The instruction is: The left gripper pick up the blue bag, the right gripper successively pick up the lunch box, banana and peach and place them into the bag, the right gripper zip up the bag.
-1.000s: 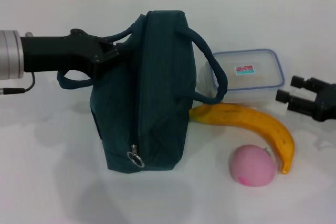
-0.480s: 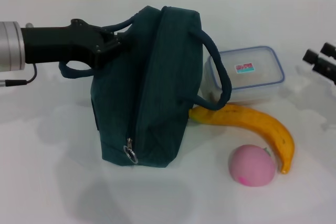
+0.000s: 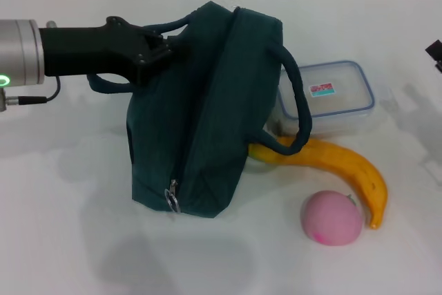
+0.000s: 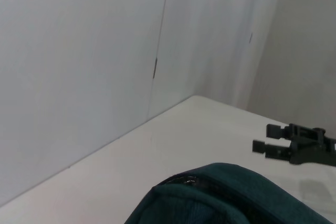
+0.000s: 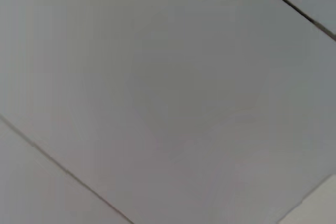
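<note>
A: What was hidden or cut off?

B: In the head view the right gripper (image 3: 435, 54) was only a black sliver at the 3 o'clock edge. The left wrist view caught it farther off (image 4: 270, 138), with 2 fingers (image 4: 275, 129) standing apart and holding nothing. The right wrist view showed only a plain grey surface with thin seams.

A: And the left gripper?

B: The left gripper (image 3: 160, 50) reached in from 9 o'clock, its silver wrist cut by the frame edge and showing a green light. Its fingertips were pressed together on the bag's side fabric, inside the near handle's loop. The exact pinch was buried in the fabric, so the contact was hard to make out.

A: Where was the bag?

B: Center of the table (image 3: 69, 240), tilted, its top leaning toward 1 o'clock and its base toward 7 o'clock. The zipper ran down its face, with the ring pull (image 3: 172, 198) near the bottom. The other handle hung at 3 o'clock, draped over the banana's end.

A: The rest?

B: The lunch box (image 3: 331, 98) sat at 3 o'clock of the bag, its near corner hidden behind the handle. The banana (image 3: 338, 164) lay just below it, 1 end tucked under the bag. The peach (image 3: 332, 217) sat at 5 o'clock, beside the banana's far tip.
</note>
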### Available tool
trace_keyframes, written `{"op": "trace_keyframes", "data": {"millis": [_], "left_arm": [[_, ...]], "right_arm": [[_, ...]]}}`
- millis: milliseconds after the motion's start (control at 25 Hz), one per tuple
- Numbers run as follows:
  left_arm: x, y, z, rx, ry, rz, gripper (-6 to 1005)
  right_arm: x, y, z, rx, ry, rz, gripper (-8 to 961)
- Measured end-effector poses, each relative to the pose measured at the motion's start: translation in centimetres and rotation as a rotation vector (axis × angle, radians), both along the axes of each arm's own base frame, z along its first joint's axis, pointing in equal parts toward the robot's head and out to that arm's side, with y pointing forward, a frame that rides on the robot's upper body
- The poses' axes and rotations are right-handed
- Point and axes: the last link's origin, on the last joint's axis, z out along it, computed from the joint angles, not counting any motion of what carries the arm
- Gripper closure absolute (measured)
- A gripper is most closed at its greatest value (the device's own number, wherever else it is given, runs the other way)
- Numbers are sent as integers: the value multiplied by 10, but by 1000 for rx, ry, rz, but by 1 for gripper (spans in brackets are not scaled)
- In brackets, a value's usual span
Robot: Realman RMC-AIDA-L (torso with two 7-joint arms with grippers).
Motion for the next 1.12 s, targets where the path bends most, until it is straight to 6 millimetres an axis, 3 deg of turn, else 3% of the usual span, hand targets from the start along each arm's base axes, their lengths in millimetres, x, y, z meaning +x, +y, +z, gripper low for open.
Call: {"op": "trace_keyframes", "data": {"millis": [320, 640, 1120], "left_arm": [[6, 1, 0, 4, -6, -38, 954], [7, 0, -1, 11, 2, -64, 954], [2, -5, 1, 41, -32, -88, 955]], "right_arm": [[-9, 5, -24, -128, 195, -90, 201], [-16, 11, -47, -237, 261, -172, 202], [-24, 14, -50, -267, 338, -175, 202]]}}
